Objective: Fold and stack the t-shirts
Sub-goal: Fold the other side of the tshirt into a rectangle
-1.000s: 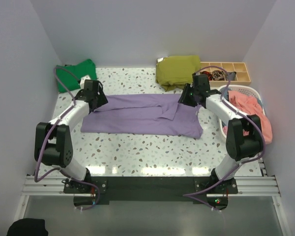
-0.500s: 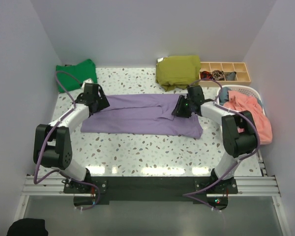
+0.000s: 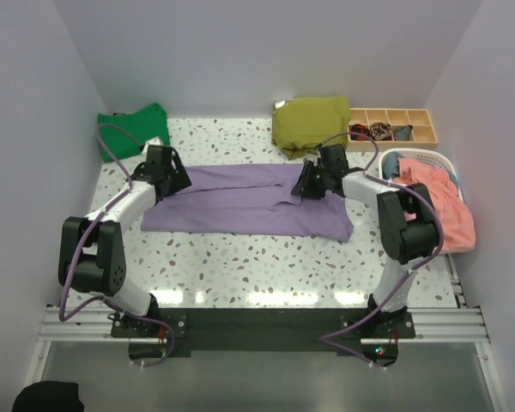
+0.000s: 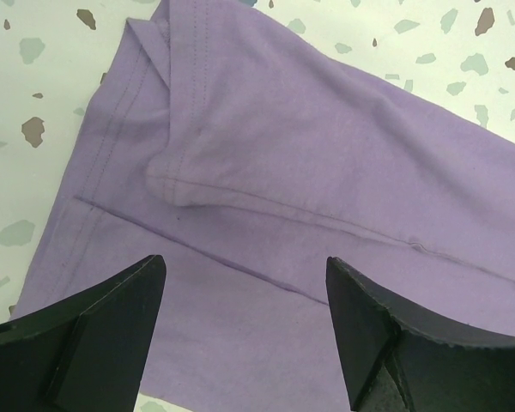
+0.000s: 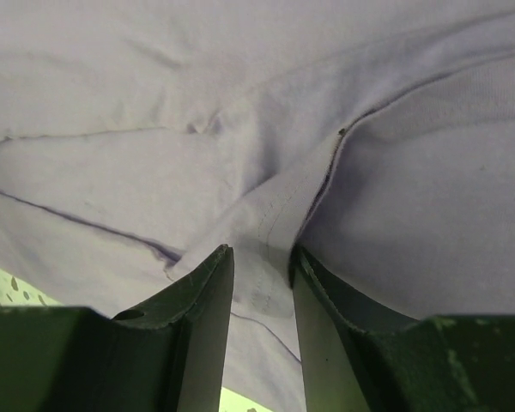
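**Near edge.** A bare strip of surface (image 3: 240, 266) is lying between the arm bases and the purple shirt (image 3: 240, 206). This is giving open room for a fold toward the near side. The shirt is lying flat across mid-surface, long axis left to right and partly folded. Its near hem is running roughly parallel to the near edge.

**End effectors.** The left end effector (image 3: 173, 180) is hovering over the shirt's left end. Its fingers (image 4: 94, 335) are standing well apart and gripping nothing, with a seam and a doubled hem below them. The right end effector (image 3: 305, 187) is sitting on the overlapped flap right of centre. Its fingers (image 5: 197, 326) are nearly together, pinching a raised ridge of purple cloth.

**Judgement.** The step in hand appears to be taking hold for the next fold. The left side should be closing on the doubled edge, catching both layers, before either arm is lifting. Both arms should then be travelling level and together so the crease is coming out straight.

**Far side.**
- A green shirt (image 3: 133, 124) is sitting in the far-left corner.
- An olive garment (image 3: 309, 120) is lying just beyond the purple shirt's far edge.
- A tray (image 3: 422, 130) and a basket (image 3: 425, 155) are standing at the right.

Room is tight there, and the right arm is standing close to the basket.
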